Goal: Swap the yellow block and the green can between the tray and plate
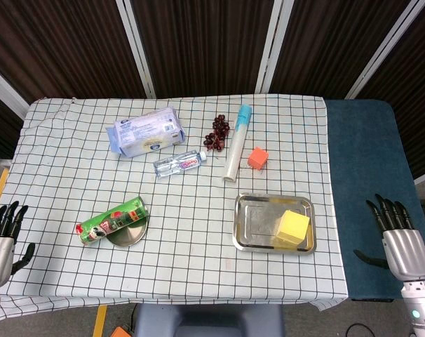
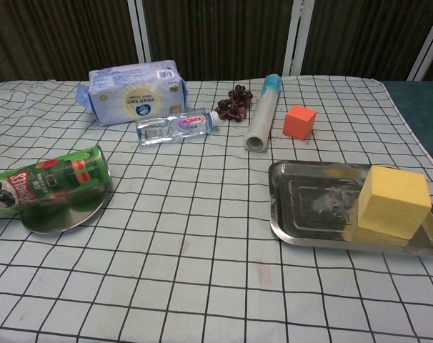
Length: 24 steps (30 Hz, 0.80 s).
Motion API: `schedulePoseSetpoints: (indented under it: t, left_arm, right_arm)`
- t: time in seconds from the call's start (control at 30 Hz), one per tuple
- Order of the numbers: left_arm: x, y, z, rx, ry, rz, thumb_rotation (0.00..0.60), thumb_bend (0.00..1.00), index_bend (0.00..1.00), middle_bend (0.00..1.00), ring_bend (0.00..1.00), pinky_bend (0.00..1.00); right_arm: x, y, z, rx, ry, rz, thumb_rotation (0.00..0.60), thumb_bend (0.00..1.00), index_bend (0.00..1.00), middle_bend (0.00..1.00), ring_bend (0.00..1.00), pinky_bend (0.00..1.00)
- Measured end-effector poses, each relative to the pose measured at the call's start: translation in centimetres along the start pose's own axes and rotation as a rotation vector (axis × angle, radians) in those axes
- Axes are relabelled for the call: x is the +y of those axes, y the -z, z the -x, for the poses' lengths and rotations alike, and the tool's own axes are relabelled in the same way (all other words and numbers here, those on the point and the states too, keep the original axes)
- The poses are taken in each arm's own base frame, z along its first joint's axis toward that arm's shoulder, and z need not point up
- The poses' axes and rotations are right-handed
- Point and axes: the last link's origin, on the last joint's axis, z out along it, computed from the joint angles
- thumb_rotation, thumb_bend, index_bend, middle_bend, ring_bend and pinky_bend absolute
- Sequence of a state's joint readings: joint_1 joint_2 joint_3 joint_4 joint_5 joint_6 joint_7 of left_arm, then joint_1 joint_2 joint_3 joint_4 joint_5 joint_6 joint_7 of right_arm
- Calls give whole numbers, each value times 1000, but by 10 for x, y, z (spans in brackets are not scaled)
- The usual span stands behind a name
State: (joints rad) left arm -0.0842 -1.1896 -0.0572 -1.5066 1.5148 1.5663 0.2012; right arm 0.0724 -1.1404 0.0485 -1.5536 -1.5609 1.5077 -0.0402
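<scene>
**A:** Starting at the far left, what is the left hand [image 1: 2, 235] doing?

**B:** It hangs off the table's edge, fingers spread, holding nothing. Just inboard, the green can [image 1: 109, 220] lies on its side across the plate [image 1: 132, 232], its lid end jutting past the rim toward that hand. A can on its side could roll, so it probably wants a grasp around the body.

**A:** And the middle of the checked cloth [image 1: 184, 232]?

**B:** Bystanders only: a pack of wipes [image 1: 146, 133], a small water bottle [image 1: 177, 163], a bunch of grapes [image 1: 217, 133], a roll of film [image 1: 236, 142] and an orange cube [image 1: 258, 158], all well behind the two dishes.

**A:** Then the tray?

**B:** The tray [image 1: 258, 214] holds the yellow block [image 1: 293, 227] in its near right corner, close to the right hand [image 1: 397, 235]. That hand is likewise empty with fingers apart, though its thumb appears only dimly against the blue mat.

**A:** So nothing is swapped yet?

**B:** Seemingly not. Each thing sits nearest one hand, which suits lifting both and crossing over.
</scene>
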Motion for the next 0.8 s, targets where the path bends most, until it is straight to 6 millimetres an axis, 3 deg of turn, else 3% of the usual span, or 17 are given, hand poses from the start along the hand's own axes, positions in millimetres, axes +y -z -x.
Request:
schedulePoseSetpoints:
  t: [0.5,0.8]
  left_arm:
    - [3,-1,4,-30,2,23,600,377,55,46,0,141]
    - [6,2,1,-19,4,34,600,375,69,64,0,148]
  right_arm:
    - [-2,-3,3,30,-6,-39,600,8,0,0,0,0]
    - [-24,-19,8,-42,-66,-164,600,8,0,0,0,0]
